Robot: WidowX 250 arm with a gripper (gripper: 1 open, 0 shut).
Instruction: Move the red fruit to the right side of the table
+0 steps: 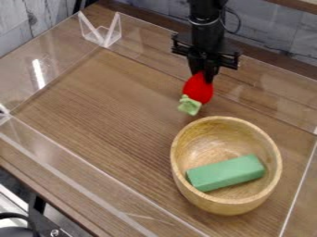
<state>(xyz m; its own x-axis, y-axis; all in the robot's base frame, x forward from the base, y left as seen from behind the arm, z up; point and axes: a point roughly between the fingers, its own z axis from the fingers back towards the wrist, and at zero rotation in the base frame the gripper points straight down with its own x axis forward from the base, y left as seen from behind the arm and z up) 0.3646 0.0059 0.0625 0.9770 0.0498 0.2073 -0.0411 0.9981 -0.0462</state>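
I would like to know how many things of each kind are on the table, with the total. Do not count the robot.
Red fruit with pale green cap: 1
Round wooden bowl: 1
Green block, inside the bowl: 1
Total: 3

1. The red fruit point(199, 86) is small and strawberry-like. It is held tilted in the gripper, its pale green leafy cap pointing to the lower left of the view.
2. The table point(106, 102) has a brown top with wood grain, and it stretches flat beneath the red fruit. Clear walls stand at its edges.
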